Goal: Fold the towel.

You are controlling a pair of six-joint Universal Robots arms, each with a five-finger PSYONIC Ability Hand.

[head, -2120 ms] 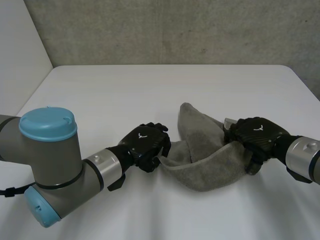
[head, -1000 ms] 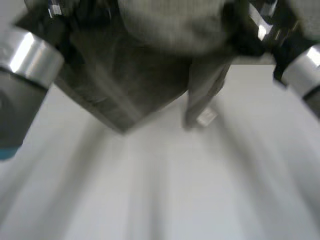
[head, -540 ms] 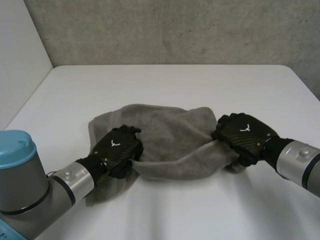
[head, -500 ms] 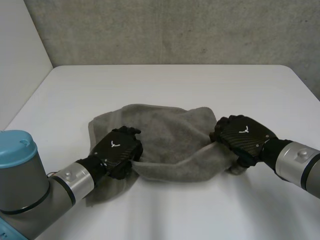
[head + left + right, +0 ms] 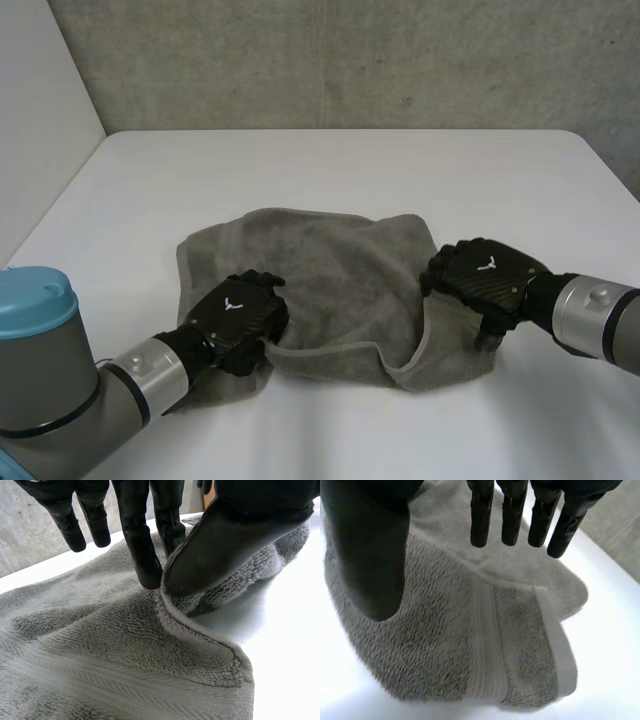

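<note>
**Item 1. Table (image 5: 330, 170).** White, and bare apart from the towel. No hazard is noted from it, though its smooth top is judged likely to let cloth slide when dragged.

**Item 2. Towel (image 5: 330, 270).** Grey terry, laid on the near middle of the table between the two arms. It is loosely spread and not squared. The near edge is rolled over on itself, and the near-right corner is doubled up into a raised flap. No clean fold is judged made yet.
- Risk: if the near edge is carried over as it lies, the rolled hem and doubled corner may be trapped inside. A lumpy, skewed fold would result.

**Item 3. Left robot hand (image 5: 238, 312).** Placed at the towel's near-left edge. In its wrist view the hem is seen pinched between the thumb (image 5: 235, 545) and one finger, with the other fingers straight above the cloth.
- Risk: only a thin ridge of hem is held, so it may slip out under the towel's weight on a lift.

**Item 4. Right robot hand (image 5: 485, 282).** Placed over the towel's right edge. The fingers are straight and the thumb apart, and nothing is gripped; the cloth lies loose beneath.
- Risk: if the left side is raised alone, the towel may be pulled askew and bunched toward the left.
</note>
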